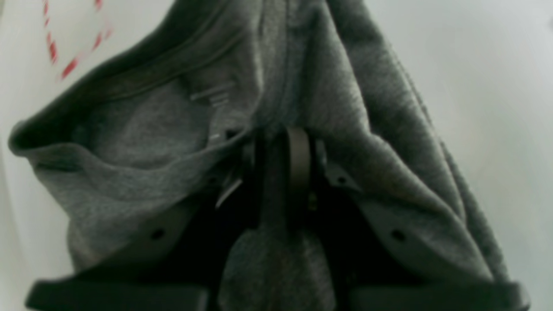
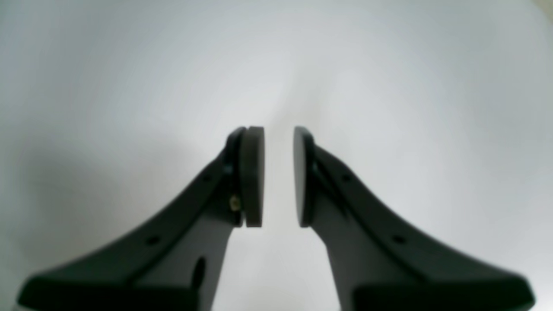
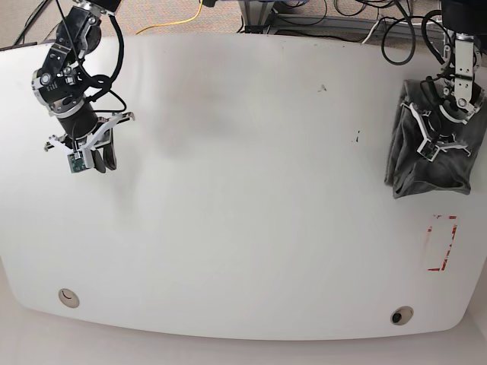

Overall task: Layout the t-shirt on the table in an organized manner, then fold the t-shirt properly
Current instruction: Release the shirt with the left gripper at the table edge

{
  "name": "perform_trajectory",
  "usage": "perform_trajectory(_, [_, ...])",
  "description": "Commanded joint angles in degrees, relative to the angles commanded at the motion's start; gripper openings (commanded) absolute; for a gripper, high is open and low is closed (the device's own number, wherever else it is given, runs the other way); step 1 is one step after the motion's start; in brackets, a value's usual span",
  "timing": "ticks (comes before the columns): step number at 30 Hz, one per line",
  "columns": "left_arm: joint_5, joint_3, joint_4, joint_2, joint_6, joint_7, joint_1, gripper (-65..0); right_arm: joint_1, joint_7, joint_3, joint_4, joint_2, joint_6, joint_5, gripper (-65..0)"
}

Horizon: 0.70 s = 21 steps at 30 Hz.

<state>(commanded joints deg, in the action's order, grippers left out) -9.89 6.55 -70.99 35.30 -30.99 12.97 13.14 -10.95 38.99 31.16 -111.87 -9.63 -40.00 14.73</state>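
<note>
The grey t-shirt (image 3: 426, 163) hangs bunched at the table's far right, beneath my left gripper (image 3: 444, 144). In the left wrist view the cloth (image 1: 173, 142) is behind both fingers, and the pads of the left gripper (image 1: 285, 172) are pressed together on a fold of it. The collar edge (image 1: 129, 82) shows at upper left. My right gripper (image 3: 97, 158) hovers over bare table (image 3: 243, 190) at the far left, holding nothing. The right gripper (image 2: 278, 177) has a narrow gap between its pads.
A red dashed rectangle (image 3: 441, 243) is marked on the table just below the hanging shirt. Two round holes (image 3: 68, 296) (image 3: 401, 314) sit near the front edge. Cables lie beyond the table's back edge (image 3: 304, 19).
</note>
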Motion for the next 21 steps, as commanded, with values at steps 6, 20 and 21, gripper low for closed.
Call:
perform_trajectory(6, [0.44,2.11,2.37,4.31,-1.41,-0.35,0.26,-56.8,-2.02,-0.35,-0.18,-0.79,0.09,0.0,0.0,-54.1])
perform_trajectory(20, [1.93,6.77,-0.44,6.86,-1.58,-1.23,2.02,-56.8,-3.34,-0.35,0.18,-1.23,0.35,0.0,0.0,-54.1])
perform_trajectory(21, [1.93,6.86,-0.97,6.86,-1.58,-1.23,2.02,-56.8,-3.34,-0.35,0.18,-1.23,0.35,0.0,0.0,-54.1])
